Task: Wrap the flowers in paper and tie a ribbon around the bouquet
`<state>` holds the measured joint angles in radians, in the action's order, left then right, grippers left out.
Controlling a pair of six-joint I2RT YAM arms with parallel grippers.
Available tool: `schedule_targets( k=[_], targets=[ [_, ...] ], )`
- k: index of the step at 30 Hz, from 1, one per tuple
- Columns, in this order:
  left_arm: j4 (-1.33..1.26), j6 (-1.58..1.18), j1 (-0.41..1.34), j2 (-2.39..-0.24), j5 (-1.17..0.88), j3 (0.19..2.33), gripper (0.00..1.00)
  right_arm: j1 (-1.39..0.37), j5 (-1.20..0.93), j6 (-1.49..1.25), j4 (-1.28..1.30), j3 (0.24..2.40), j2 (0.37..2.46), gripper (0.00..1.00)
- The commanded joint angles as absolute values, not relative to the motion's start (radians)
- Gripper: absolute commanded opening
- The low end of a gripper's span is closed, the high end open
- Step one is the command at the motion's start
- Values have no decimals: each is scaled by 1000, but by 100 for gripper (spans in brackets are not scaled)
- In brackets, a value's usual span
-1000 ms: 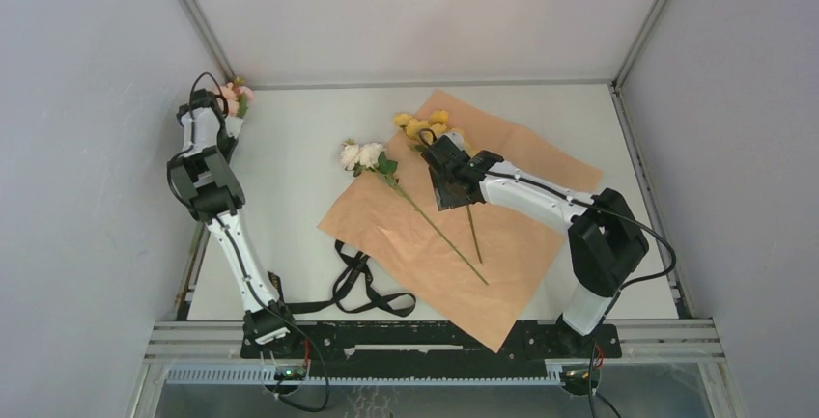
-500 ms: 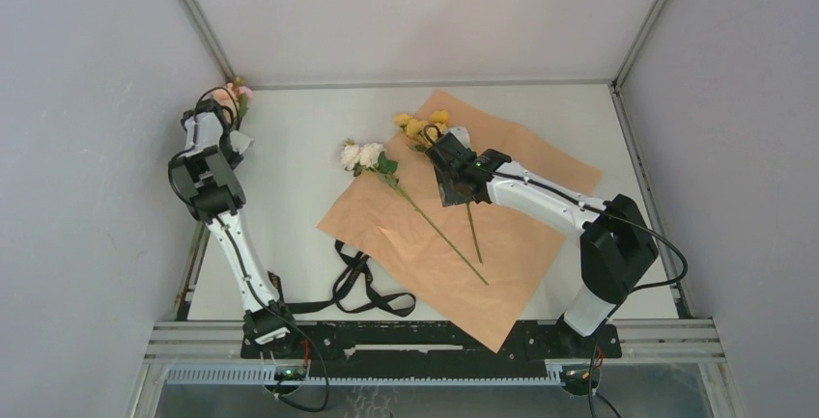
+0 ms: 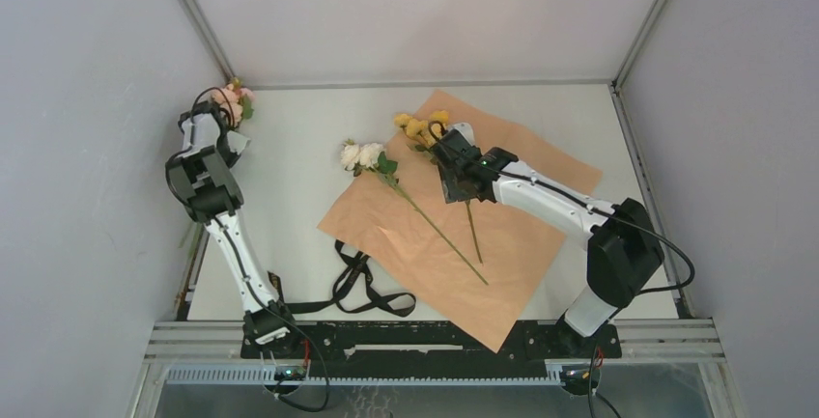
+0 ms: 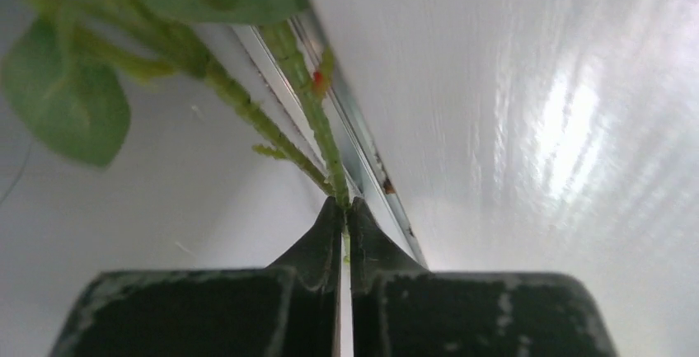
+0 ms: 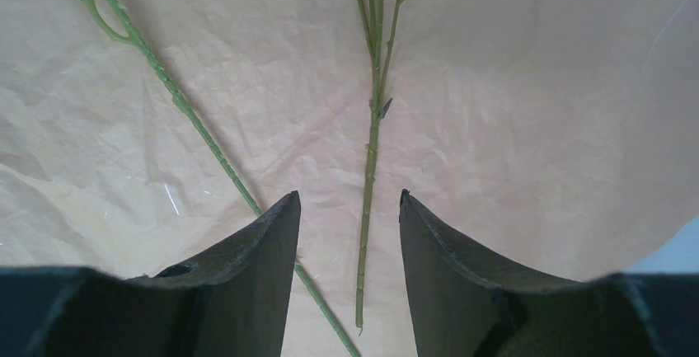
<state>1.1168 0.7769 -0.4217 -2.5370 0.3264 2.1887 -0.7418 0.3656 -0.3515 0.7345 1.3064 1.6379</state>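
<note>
left jaws have clamped a thin, knobbly stem [image 4: 316, 126].

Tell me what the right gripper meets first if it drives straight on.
Probably the yellow flower's stem, lying between the right gripper's open fingers, then the paper beneath; depth is unclear.

Nothing readable here tbh. Can't make out any lettering, labels, brand marks or numbers in any of the three views.
</note>
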Motion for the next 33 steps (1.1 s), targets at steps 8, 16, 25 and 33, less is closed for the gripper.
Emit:
schedule_targets(
  k=[8,16,25,33],
  targets=[
    [1002,404,-413,-2002,-78,1975,0,-759,376,-353,706,1326,1514,57],
    [1013,341,-374,-1756,-359,1695,0,-811,327,-377,654,1324,1450,56],
    [1021,210,-286,-1549,-642,1388,0,-839,-1,-519,350,1288,1478,56],
    [899,56,-195,-1386,-655,1191,0,-847,-248,-923,-171,1277,1698,69]
  ],
)
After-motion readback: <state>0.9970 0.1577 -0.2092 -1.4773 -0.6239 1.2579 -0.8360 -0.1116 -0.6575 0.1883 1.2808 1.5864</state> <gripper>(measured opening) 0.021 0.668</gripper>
